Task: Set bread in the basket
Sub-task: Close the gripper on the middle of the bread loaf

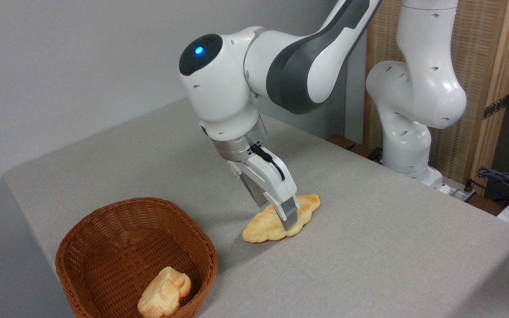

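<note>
While the arm point(281, 66) reaches down from the two o'clock corner of the view, its gripper point(286, 221) sits low over the middle of the bread point(267, 226), one finger point(290, 213) crossing the front of the loaf. The other finger is at its far side and the jaws are wide open, but I cannot tell whether they are pressing the loaf or only straddling it. The long braided loaf lies on the grey table point(369, 247) near the centre, its browner tip pointing towards two o'clock. At eight o'clock from the loaf, well apart from it, stands the basket point(104, 247), upright, with a shorter pale bread piece point(164, 293) lying inside against its near wall.
</note>
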Robot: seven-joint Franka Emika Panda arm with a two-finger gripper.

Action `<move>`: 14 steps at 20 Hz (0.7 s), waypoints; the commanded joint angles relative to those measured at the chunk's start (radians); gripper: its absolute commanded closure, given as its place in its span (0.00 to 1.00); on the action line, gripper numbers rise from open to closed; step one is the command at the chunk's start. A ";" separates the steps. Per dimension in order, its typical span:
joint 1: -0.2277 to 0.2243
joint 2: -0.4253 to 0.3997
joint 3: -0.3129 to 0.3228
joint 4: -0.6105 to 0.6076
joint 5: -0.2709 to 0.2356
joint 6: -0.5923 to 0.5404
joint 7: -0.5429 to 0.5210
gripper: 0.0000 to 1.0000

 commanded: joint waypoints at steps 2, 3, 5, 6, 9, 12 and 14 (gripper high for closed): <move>-0.010 -0.018 0.011 -0.042 0.016 0.019 0.012 0.00; -0.012 -0.016 0.011 -0.042 0.016 0.019 0.012 0.00; -0.012 -0.013 0.011 -0.044 0.016 0.021 0.013 0.22; -0.010 -0.010 0.011 -0.044 0.016 0.022 0.013 0.39; -0.009 -0.010 0.011 -0.044 0.014 0.033 0.013 0.53; -0.009 -0.010 0.011 -0.042 0.014 0.033 0.013 0.53; -0.009 -0.012 0.012 -0.042 0.014 0.033 0.013 0.53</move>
